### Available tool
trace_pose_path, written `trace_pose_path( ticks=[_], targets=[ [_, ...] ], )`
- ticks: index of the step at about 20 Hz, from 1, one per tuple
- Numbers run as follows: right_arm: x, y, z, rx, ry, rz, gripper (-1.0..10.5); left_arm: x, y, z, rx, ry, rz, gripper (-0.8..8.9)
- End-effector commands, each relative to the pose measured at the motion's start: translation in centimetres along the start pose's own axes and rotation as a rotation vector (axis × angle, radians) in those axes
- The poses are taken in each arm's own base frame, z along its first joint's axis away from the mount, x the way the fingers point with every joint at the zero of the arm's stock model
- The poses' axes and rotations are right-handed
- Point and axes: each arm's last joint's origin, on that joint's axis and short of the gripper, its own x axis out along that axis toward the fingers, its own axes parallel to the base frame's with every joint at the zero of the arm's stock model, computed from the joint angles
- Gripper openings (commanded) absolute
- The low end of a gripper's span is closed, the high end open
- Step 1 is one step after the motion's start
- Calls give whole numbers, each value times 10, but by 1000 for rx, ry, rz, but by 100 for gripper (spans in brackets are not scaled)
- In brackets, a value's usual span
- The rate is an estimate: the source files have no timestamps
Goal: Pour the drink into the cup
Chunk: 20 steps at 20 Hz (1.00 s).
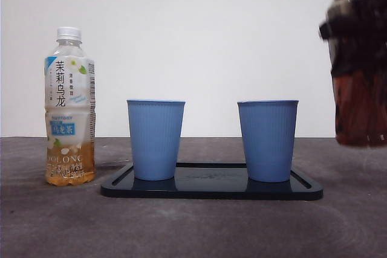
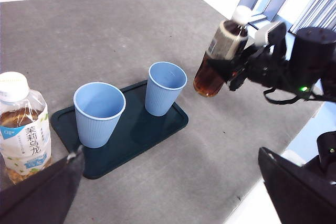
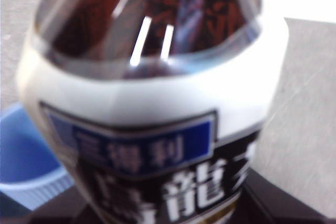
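A dark tea bottle [image 1: 358,95] with a white cap hangs upright above the table, to the right of the tray. My right gripper [image 2: 245,70] is shut on its labelled middle [image 3: 157,145]. Two empty blue cups stand on a dark tray [image 1: 211,190]: one on its left [image 1: 155,139], one on its right [image 1: 267,140]. The right cup [image 2: 165,87] is the one nearer the held bottle [image 2: 220,56]. My left gripper [image 2: 170,156] hovers open over the table's near side with nothing between its jaws.
A light oolong tea bottle [image 1: 69,110] with a white cap stands on the table left of the tray, well away from my left gripper's jaw [image 2: 23,129]. The grey table's edge [image 2: 294,124] runs just beyond the right arm.
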Motion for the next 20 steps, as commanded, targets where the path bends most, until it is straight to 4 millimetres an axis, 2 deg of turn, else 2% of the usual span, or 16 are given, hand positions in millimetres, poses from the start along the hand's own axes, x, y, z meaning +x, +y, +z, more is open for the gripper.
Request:
trace_pose_path(
  ticks=[1, 12, 20],
  targets=[
    [6, -2, 3, 63, -71, 15, 197, -2, -2, 5, 25, -19, -5, 527],
    [50, -13, -18, 89, -60, 29, 197, -2, -2, 5, 21, -19, -5, 527],
    [60, -13, -26, 93, -40, 36, 198, -2, -2, 5, 21, -19, -4, 527]
  ],
)
